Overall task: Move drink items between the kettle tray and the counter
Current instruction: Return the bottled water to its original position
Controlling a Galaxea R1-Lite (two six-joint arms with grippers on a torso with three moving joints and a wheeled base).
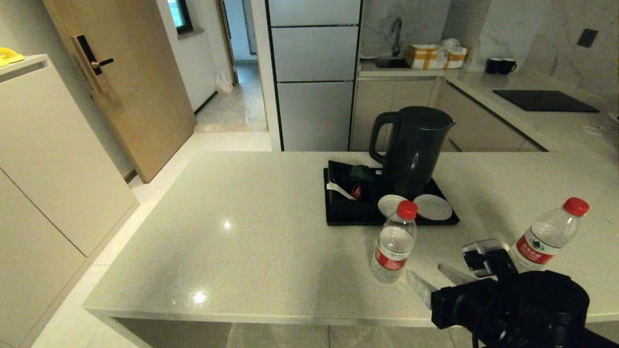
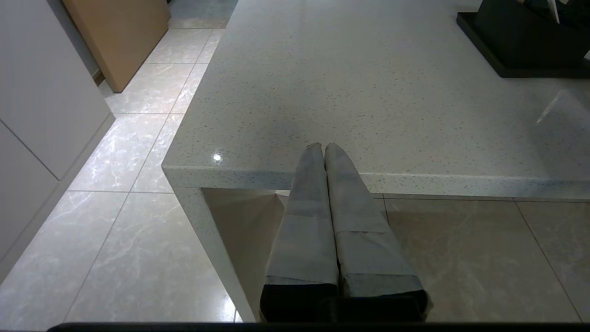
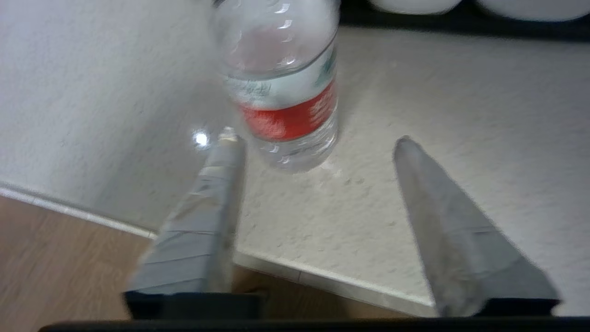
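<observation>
**Bottles on counter, tray free**

Bottles both upright on the counter: near bottle at lower centre, far bottle at lower right. Tray without any bottle. Right gripper spread, empty, just beside the near bottle. Left gripper pressed together, parked.

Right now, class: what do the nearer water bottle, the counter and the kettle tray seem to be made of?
Nearer water bottle: clear, thin plastic, ribbed, glossy; red cap.
Counter: speckled light grey stone or composite, polished; it mirrors lamps.
Kettle tray: black, matte, probably plastic or leatherette; unclear.
</observation>
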